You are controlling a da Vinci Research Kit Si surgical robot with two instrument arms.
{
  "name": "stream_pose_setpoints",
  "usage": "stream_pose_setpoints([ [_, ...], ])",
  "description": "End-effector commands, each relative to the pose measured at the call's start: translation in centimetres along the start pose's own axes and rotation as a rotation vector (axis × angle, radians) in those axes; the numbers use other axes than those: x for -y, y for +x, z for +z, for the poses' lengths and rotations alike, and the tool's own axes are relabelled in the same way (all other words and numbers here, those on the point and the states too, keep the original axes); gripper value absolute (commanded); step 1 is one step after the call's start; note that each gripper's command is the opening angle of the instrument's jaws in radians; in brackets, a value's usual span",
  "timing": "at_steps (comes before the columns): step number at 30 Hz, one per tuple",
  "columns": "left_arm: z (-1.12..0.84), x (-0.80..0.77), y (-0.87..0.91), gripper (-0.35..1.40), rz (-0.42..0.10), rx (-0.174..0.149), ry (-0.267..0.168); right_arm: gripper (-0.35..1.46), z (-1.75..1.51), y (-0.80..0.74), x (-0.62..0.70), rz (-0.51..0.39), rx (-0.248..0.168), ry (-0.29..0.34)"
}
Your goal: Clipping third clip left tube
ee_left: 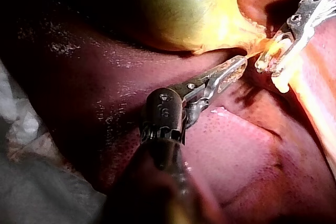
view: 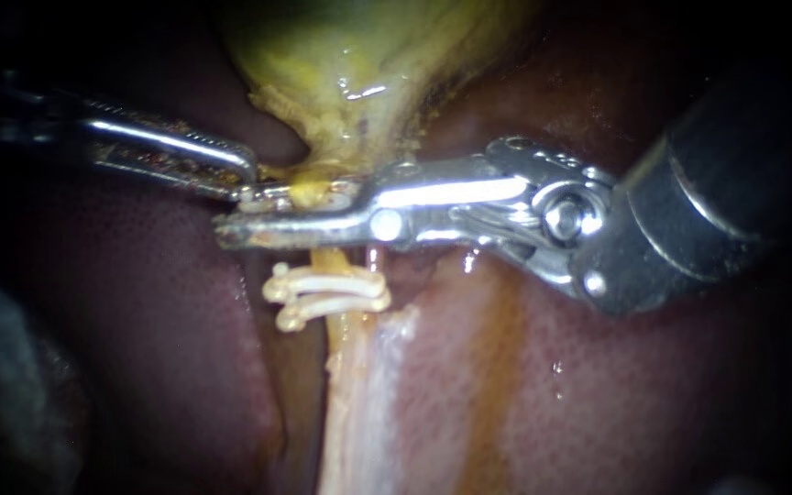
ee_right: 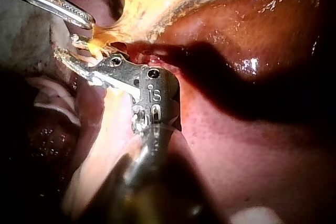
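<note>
The tube (view: 346, 385) leaves the narrow neck of the gallbladder (view: 359, 55) and lies on the liver (view: 139, 321), with two pale clips (view: 327, 291) already across it. Just above those, close under the neck, the right instrument (view: 236, 215) straddles it. Its jaws stand slightly apart, clamped on a third clip (view: 251, 194) whose pale tip shows past the tube's far side.

The likeliest trouble, I judge, is closing this high. Yellow neck tissue bulges between the jaws and could be caught in the clip, or the clip could lock only part-way across. The left instrument (view: 247, 181) ends touching or just beside the clip's tip at that same tissue. Whether it has hold of it cannot be told, and a closing clip might snag it. Any tug from either side could tear the thin tube.

Its long axis runs from the neck toward the endoscope view's lower edge, leaning a little, and the right jaws cross it almost squarely
</note>
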Motion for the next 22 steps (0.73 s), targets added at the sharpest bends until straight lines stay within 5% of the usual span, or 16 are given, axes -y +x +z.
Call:
stream_pose_setpoints([
  [1, 0.0, 0.0, 0.0, -0.35, 0.0, 0.0, 0.0, -0.07, 0.0, 0.0, 0.0, 0.016, 0.0, 0.001],
  [5, 0.0, 0.0, 0.0, -0.35, 0.0, 0.0, 0.0, -0.35, -0.04, -0.02, 0.01, 0.087, 0.003, 0.004],
  [11, 0.0, 0.0, 0.0, -0.35, 0.0, 0.0, 0.0, -0.35, -0.08, -0.04, 0.04, 0.115, 0.05, -0.028],
  [22, 0.0, 0.0, 0.0, -0.35, 0.0, 0.0, 0.0, -0.35, -0.08, -0.05, 0.03, 0.12, 0.05, -0.029],
])
